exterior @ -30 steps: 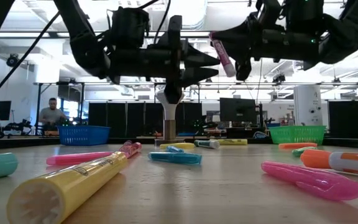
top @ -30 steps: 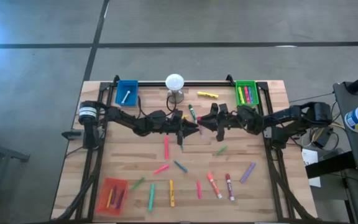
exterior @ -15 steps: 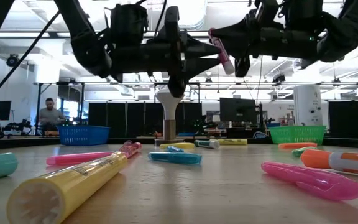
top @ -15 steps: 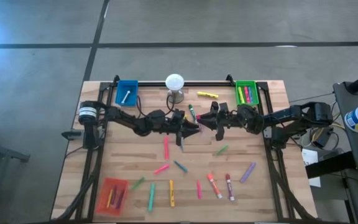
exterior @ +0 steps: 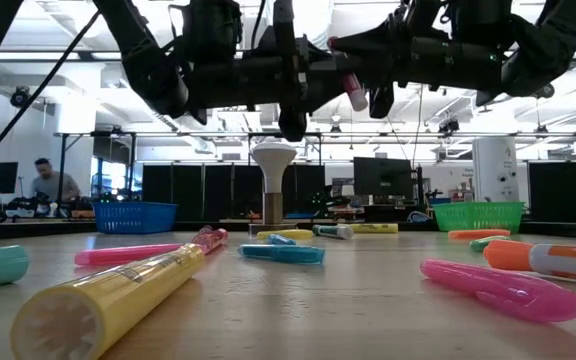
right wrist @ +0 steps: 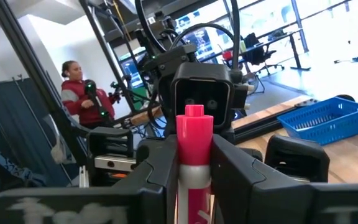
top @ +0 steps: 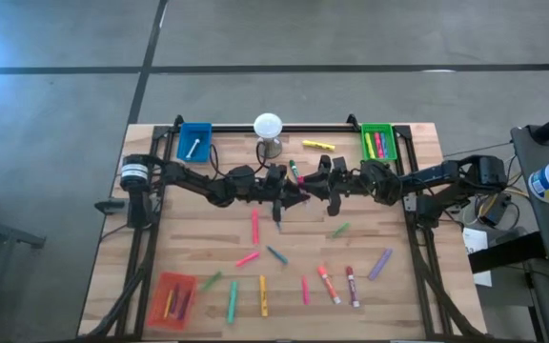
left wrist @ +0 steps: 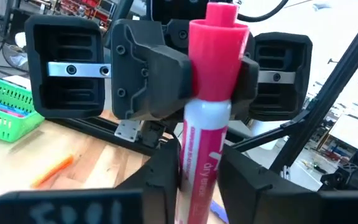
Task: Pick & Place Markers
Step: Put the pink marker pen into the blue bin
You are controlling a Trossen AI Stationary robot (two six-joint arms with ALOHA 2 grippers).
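Observation:
A pink-capped white marker [left wrist: 207, 124] stands high above the table's middle, between my two grippers, which meet there fingertip to fingertip. My left gripper [top: 292, 193] reaches in from the left and my right gripper [top: 313, 188] from the right, and both are shut on this marker [exterior: 352, 90]. Several other markers lie flat on the wood, among them a pink one [top: 254, 226], a teal one [top: 276, 254], a green one [top: 339, 230] and a purple one [top: 380, 264]. My left gripper pinches the marker's white barrel [left wrist: 199, 158], below the cap, between its two fingers. They come in level from the table's left and lie across the marker, which stands roughly upright, cap up, clear of the table. My right gripper pinches the marker's pink cap end [right wrist: 194, 152] between its two fingers. They come in level from the table's right, across the marker, above my left gripper's hold.
A blue tray [top: 194, 141] sits at the back left, a green tray [top: 379, 141] with markers at the back right and a red tray [top: 172, 297] with markers at the near left. A white ball on a stand [top: 268, 127] rises just behind the grippers.
My left gripper's fingers, partly open beside the marker a second ago, have closed onto its barrel. The marker has stayed in my right gripper throughout and now shows less tilted in the low view.

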